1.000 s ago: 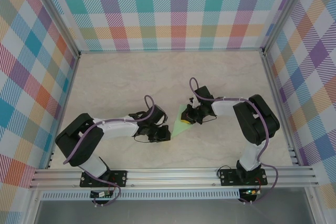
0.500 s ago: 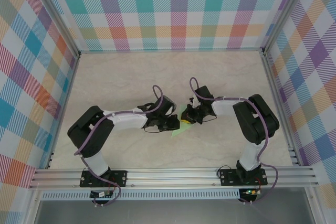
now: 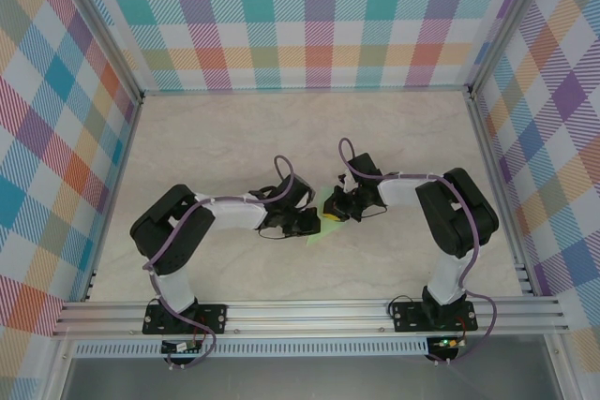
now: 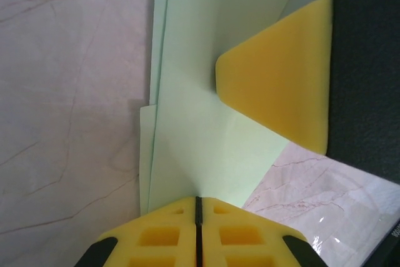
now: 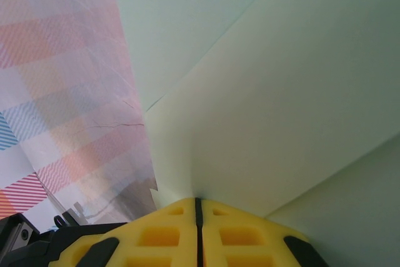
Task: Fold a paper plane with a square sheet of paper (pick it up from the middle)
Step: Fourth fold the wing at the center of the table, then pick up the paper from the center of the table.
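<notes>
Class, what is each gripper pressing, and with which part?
Both press the green paper: the left gripper moves its shut fingertips over the top, and the right gripper keeps it in place with its shut fingertips.

Top view: folded sheet of paper (image 3: 316, 234) mostly hidden under left gripper (image 3: 321, 223) and right gripper (image 3: 330, 217); folds unreadable.
</notes>
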Motion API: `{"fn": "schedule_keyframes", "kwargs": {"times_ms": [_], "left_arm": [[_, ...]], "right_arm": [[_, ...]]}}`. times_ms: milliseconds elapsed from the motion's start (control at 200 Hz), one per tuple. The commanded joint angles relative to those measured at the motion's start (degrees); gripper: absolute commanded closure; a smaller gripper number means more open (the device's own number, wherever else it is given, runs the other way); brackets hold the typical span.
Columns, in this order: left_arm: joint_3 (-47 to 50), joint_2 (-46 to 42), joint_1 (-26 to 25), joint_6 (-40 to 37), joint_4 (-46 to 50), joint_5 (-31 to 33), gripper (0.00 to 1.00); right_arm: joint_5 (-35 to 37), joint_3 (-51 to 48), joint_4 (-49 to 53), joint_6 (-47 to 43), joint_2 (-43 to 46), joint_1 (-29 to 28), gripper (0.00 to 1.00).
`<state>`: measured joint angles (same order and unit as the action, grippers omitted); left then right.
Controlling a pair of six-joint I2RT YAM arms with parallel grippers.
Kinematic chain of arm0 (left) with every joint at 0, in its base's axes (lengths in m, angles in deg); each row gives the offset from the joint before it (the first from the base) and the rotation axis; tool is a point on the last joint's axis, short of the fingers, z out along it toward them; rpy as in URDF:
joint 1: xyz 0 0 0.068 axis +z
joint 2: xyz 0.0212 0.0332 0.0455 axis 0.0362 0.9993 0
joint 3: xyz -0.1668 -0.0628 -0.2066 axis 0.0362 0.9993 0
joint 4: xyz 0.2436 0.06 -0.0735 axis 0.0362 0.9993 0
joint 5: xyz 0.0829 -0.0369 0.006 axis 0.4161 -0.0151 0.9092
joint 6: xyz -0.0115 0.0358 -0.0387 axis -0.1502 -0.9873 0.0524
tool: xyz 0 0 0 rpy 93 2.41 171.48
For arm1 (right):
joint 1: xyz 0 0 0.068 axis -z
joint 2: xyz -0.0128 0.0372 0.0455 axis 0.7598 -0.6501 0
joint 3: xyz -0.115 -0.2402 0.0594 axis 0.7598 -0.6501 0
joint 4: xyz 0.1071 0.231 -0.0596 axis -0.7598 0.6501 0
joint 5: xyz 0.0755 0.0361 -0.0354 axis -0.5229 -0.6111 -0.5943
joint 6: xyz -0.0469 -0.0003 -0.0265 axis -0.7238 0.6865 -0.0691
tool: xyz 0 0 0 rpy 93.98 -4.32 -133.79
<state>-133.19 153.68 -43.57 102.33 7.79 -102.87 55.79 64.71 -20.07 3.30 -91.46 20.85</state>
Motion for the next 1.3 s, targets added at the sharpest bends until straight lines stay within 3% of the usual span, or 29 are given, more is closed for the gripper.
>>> {"fn": "schedule_keyframes", "kwargs": {"times_ms": [0, 190, 390, 610, 755, 955, 1115, 1295], "left_arm": [[5.1, -1.7, 0.0, -0.1, 3.1, -2.7, 0.92], [8.0, -6.4, -1.3, -4.1, 9.7, -3.2, 0.91], [5.0, -10.6, -2.0, -9.6, 20.8, 0.5, 0.91], [2.2, -14.9, -0.8, -5.7, 16.5, 4.3, 0.88], [2.9, -15.9, 1.8, -1.4, 11.8, 7.6, 0.80], [4.8, -16.1, 3.8, 2.4, 6.7, 9.4, 0.63], [4.6, -15.5, 4.2, 3.5, 5.2, 11.7, 0.52], [6.1, -16.3, 4.4, 2.4, 3.2, 14.3, 0.35]], "right_arm": [[9.0, -1.8, 4.2, 0.0, -5.3, -0.5, 0.92], [9.5, -1.4, 4.7, 0.0, -5.6, -0.5, 0.92], [8.9, -0.5, 5.2, -0.1, -5.1, -0.5, 0.91], [4.4, 3.2, 5.7, 0.1, 1.9, -0.7, 0.82], [7.7, 5.0, 8.0, 1.2, 9.9, -0.7, 0.63], [20.4, 1.6, 12.4, 4.7, 18.0, -0.6, 0.42], [21.8, -0.7, 11.1, 6.7, 18.2, -0.6, 0.38], [15.8, -1.4, 5.1, 7.6, 12.9, -0.7, 0.42]]}}
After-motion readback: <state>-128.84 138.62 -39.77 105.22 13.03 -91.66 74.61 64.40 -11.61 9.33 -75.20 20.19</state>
